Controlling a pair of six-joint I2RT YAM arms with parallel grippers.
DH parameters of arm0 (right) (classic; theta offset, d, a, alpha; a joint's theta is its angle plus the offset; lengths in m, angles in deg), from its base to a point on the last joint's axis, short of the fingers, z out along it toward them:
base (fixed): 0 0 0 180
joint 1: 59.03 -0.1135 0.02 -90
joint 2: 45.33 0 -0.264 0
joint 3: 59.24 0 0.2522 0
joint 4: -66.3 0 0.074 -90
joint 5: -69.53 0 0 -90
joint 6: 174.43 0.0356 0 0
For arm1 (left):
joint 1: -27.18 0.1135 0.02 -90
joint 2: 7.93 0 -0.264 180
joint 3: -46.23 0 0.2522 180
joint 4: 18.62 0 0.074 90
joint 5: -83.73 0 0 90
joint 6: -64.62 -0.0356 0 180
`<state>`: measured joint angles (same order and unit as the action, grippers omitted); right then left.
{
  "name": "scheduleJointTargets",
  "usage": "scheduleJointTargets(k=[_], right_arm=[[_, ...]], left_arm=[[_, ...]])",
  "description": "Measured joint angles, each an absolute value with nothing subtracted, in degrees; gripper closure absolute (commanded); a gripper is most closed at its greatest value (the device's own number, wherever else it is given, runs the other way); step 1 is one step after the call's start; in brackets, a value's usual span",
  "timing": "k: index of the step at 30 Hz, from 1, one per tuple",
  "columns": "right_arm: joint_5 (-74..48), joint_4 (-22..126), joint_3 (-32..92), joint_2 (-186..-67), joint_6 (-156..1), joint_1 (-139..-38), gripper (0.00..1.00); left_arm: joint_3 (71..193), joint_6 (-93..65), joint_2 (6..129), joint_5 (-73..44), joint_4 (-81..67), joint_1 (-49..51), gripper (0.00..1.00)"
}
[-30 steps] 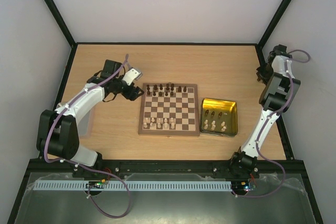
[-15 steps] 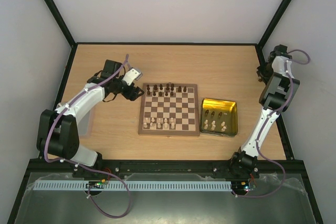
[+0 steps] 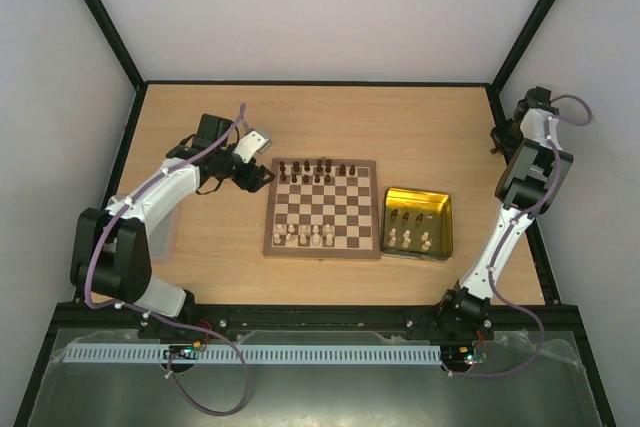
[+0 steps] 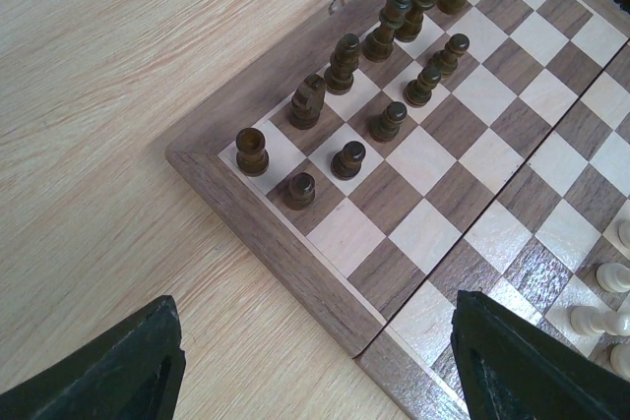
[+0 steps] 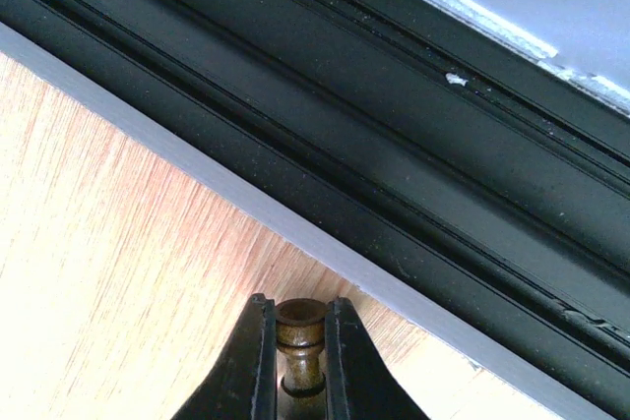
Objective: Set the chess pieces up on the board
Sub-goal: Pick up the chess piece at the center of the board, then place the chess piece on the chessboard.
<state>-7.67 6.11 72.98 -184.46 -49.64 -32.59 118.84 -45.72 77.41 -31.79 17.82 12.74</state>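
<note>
right wrist: black rail (image 5: 394, 145) beyond pinched dark piece (image 5: 300, 339).

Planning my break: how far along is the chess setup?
Done: dark pieces stand on the board's far rows, pale ones on its near rows. In hand: the right fingers are shut on a dark piece by the table's right edge; the left fingers are open, empty. Left: pieces in the gold tray.
</note>
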Motion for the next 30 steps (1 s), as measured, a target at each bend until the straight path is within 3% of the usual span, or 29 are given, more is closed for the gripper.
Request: scheduleJointTargets(k=[9, 15, 23, 30], right_arm=[[-7.8, 9.8, 64.4, -179.4, -50.2, -33.9, 0.98], [-14.7, 10.9, 57.7, -174.0, -50.5, -40.1, 0.98], [-20.9, 24.2, 33.5, -157.7, -49.6, -45.4, 0.98], [-29.6, 36.7, 20.9, -151.3, -49.1, -47.1, 0.98]], left_arm=[[118.8, -45.7, 77.4, -31.8, 17.8, 12.7, 0.25], [118.8, -45.7, 77.3, -31.8, 17.8, 12.7, 0.25], [118.8, -45.7, 76.0, -32.1, 17.9, 12.7, 0.25], [118.8, -45.7, 75.9, -32.4, 17.9, 12.7, 0.25]])
